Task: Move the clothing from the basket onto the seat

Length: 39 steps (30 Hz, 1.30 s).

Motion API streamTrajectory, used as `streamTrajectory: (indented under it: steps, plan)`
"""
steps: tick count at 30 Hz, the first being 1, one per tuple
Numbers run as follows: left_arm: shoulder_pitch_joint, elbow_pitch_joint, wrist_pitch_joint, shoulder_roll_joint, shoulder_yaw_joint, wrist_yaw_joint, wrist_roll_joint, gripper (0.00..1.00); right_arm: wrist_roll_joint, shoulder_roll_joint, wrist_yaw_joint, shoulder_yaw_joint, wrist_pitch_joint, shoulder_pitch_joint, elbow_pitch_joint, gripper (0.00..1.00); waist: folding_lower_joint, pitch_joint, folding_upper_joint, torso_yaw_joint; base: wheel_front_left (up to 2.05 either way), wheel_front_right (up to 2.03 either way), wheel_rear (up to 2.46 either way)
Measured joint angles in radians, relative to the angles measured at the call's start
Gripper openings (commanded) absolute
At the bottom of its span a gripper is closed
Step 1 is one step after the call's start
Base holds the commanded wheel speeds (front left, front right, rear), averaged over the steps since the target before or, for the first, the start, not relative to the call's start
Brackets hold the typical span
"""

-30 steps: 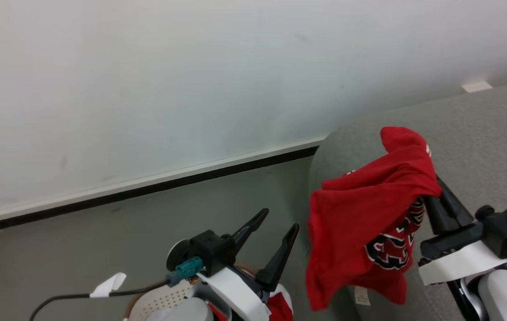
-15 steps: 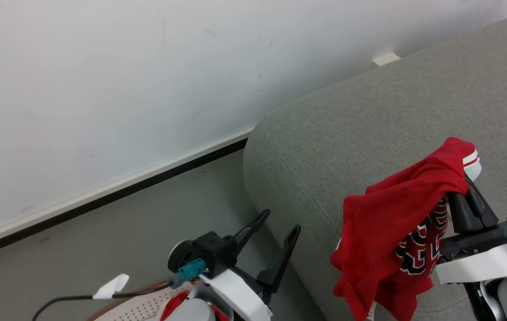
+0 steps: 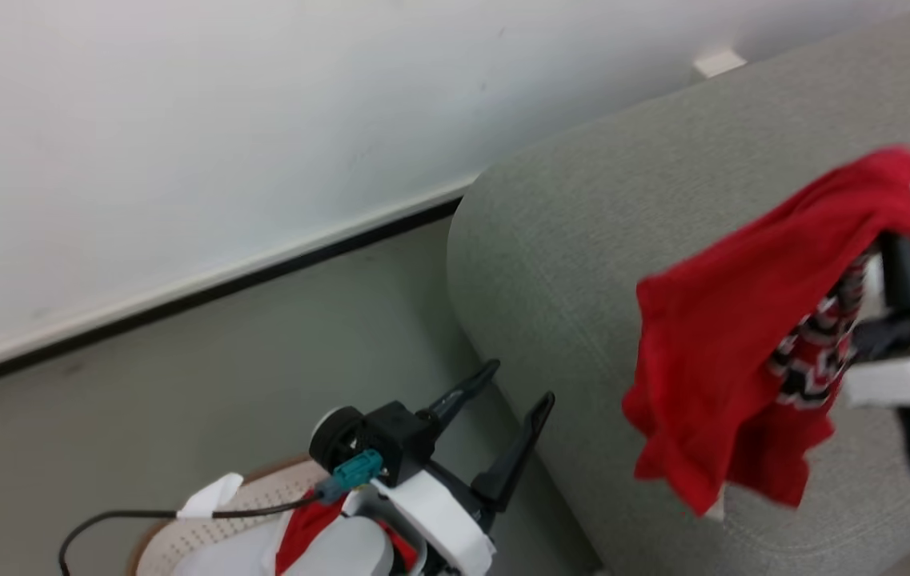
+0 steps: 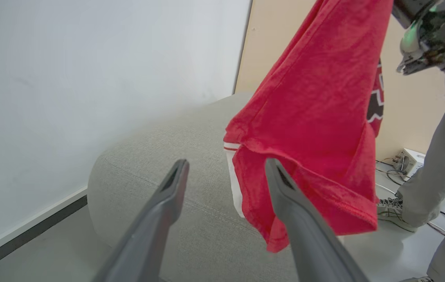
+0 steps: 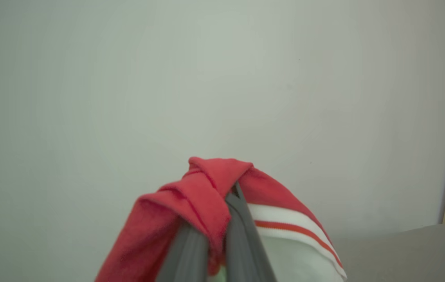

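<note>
Red fabric sports garment [image 3: 727, 336] looks limp, light, hangs from bunched fold pinched in right gripper [image 5: 228, 196] at light grey upholstered sofa [image 3: 575, 232] rounded end; left gripper [image 3: 519, 382] spread, empty

A white wall [image 3: 206, 120], a grey-green floor [image 3: 206, 384] and one light grey sofa [image 3: 583, 224].

The sofa's rounded end stands against the wall, which is plain, faintly scuffed and evenly lit, with no hard shadows. To the left of the sofa a white skirting [image 3: 206, 288] with a black strip below it runs along the foot of the wall. A small pale block [image 3: 715, 62] sits on the wall just above the sofa's top edge. Beyond the sofa stands a beige panel [image 4: 269, 47], with a small white box [image 4: 412, 158] and loose cables [image 4: 390, 178] on the floor.
</note>
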Motion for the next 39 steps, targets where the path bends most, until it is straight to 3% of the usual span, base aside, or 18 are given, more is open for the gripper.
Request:
streamTrajectory:
  steps: [8, 16, 26, 32, 39]
  plan:
    - [-0.098, -0.01, 0.007, 0.028, -0.034, -0.008, 0.016, 1.0, 0.19, -0.185, 0.0, -0.041, 0.1, -0.307, 0.131, 0.0, 0.0002, 0.141, 0.0, 0.063, 0.0, 0.0, 0.0]
    - [-0.177, -0.02, 0.008, 0.057, -0.052, -0.011, 0.016, 1.0, 0.174, -0.323, 0.0, -0.138, 0.112, -0.569, 0.371, 0.0, 0.0004, 0.297, 0.0, 0.159, 0.0, 0.0, 0.0]
    - [-0.228, -0.029, 0.007, 0.077, -0.058, -0.013, 0.015, 1.0, 0.01, -0.343, 0.0, -0.103, 0.115, -0.711, 0.715, 0.0, 0.0003, 0.429, -0.0001, 0.264, 0.0, 0.0, 0.0]
    - [-0.239, -0.026, 0.006, 0.075, -0.067, -0.013, 0.009, 1.0, -0.087, -0.312, 0.0, -0.001, 0.219, -0.704, 0.887, 0.0, 0.0003, 0.457, -0.0001, 0.295, 0.0, 0.0, 0.0]
    - [-0.233, -0.014, 0.002, 0.077, -0.059, -0.013, -0.01, 1.0, -0.063, -0.297, 0.0, 0.127, 0.302, -0.629, 0.935, 0.44, 0.0001, 0.424, -0.0001, 0.287, 0.0, 0.0, 0.0]
